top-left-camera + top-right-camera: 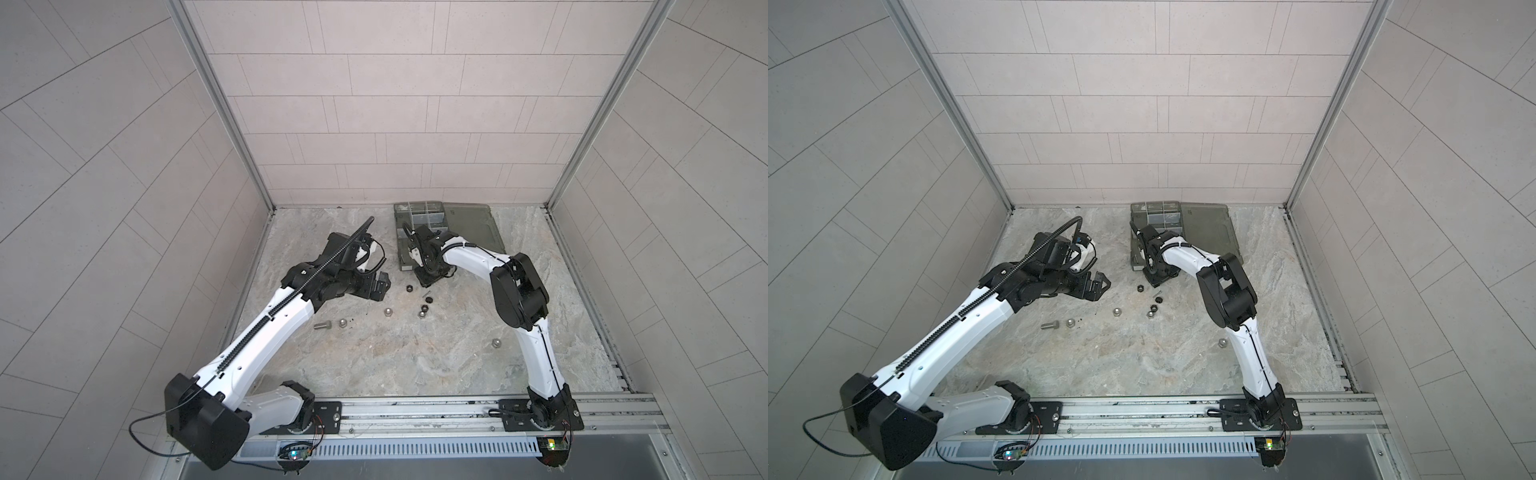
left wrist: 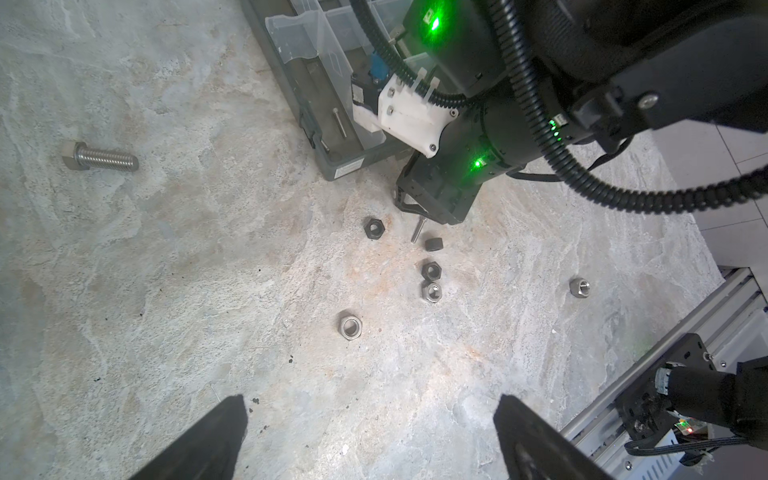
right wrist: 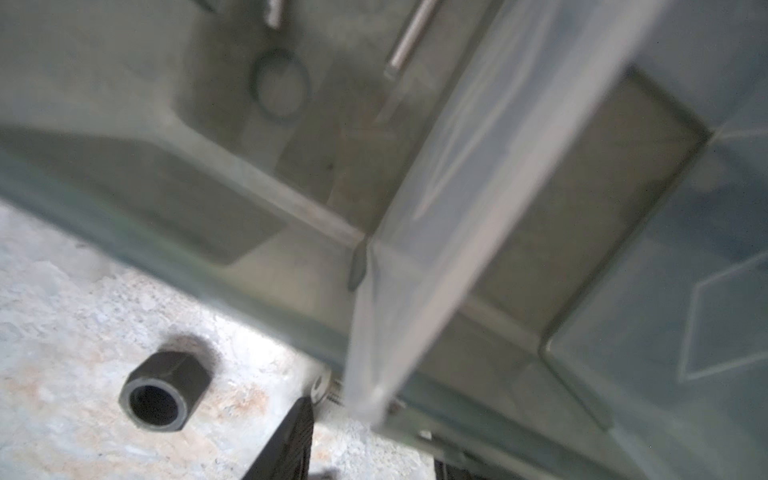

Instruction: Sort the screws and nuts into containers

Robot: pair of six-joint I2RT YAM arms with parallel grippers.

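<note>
One thin screw [image 2: 417, 230] lies on the counter [image 2: 187, 291] by the corner of the organizer box [image 2: 345, 168], at the tips of the right fingers [image 3: 291, 432], shaft pointing toward the black nuts [image 2: 375, 227]; whether those part-spread fingers grasp it is unclear, while the released left fingers [image 2: 208, 440] hover farther off.

Both arms wear white shells with black housings at the joints. A black plate [image 1: 330, 415] with silver screws bolts each one to the rail [image 1: 415, 409]. The left arm [image 1: 286, 320] carries a black ribbed cable chain [image 1: 249, 340] along its back, and a thin black wire [image 1: 132, 432] loops loose. The right arm [image 1: 538, 357] has a slim black cable. Farthest from the rail, its wrist shows green lights [image 2: 478, 163], a white screwed bracket [image 2: 409, 112] and corrugated hose [image 2: 582, 183]. The left gripper [image 2: 370, 401] has black wedge fingers [image 2: 212, 440].
</note>
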